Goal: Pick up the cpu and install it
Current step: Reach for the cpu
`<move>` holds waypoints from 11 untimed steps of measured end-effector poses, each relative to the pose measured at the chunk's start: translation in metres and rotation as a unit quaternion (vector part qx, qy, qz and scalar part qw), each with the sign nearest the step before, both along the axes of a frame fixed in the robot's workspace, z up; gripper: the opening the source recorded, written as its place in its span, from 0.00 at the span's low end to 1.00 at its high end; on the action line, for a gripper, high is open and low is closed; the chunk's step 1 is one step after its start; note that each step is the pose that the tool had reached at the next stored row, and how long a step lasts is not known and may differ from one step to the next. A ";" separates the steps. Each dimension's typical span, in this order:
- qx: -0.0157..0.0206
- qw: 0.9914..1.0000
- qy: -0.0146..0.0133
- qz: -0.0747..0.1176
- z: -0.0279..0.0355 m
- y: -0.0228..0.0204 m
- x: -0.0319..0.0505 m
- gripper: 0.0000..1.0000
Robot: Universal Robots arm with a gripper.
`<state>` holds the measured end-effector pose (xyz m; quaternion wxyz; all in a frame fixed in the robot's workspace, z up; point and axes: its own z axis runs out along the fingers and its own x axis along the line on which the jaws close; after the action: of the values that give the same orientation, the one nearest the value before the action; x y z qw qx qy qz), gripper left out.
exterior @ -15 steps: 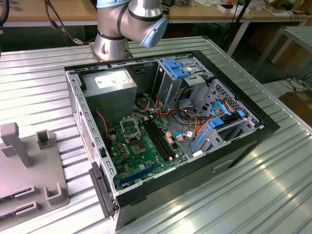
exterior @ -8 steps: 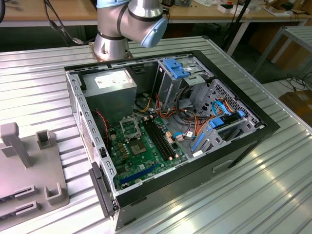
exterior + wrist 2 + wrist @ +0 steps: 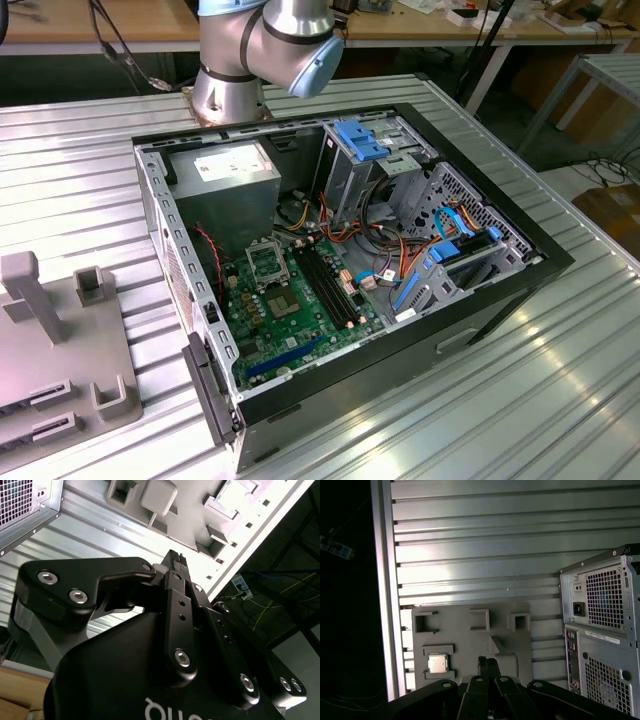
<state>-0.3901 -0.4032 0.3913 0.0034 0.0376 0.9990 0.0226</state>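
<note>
Stretching under everything, the ribbed metal surface (image 3: 560, 380) carries an open computer case (image 3: 400, 370) lying on its side, its green board (image 3: 290, 330) exposed. A grey fixture tray (image 3: 470, 635) sits beside the case, apart from it. Above the tray hangs the gripper (image 3: 487, 661), fingers pressed together on nothing. The cpu (image 3: 438, 663) lies flat in a square recess of the tray, off to one side of the gripper.
</note>
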 end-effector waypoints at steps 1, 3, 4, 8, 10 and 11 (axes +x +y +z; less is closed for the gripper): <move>0.000 1.000 0.000 0.000 0.0001 0.0000 -0.0004 0.11; 0.000 1.000 0.000 0.000 0.0000 0.0000 -0.0020 0.11; 0.000 1.000 0.000 0.000 0.0000 0.0000 -0.0032 0.11; 0.000 1.000 0.000 0.000 0.0001 0.0000 -0.0064 0.11; 0.000 1.000 0.000 0.000 0.0000 0.0000 -0.0083 0.11; 0.000 1.000 0.000 0.000 0.0001 0.0000 -0.0097 0.11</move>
<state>-0.3998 -0.4032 0.3914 0.0034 0.0376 0.9990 0.0226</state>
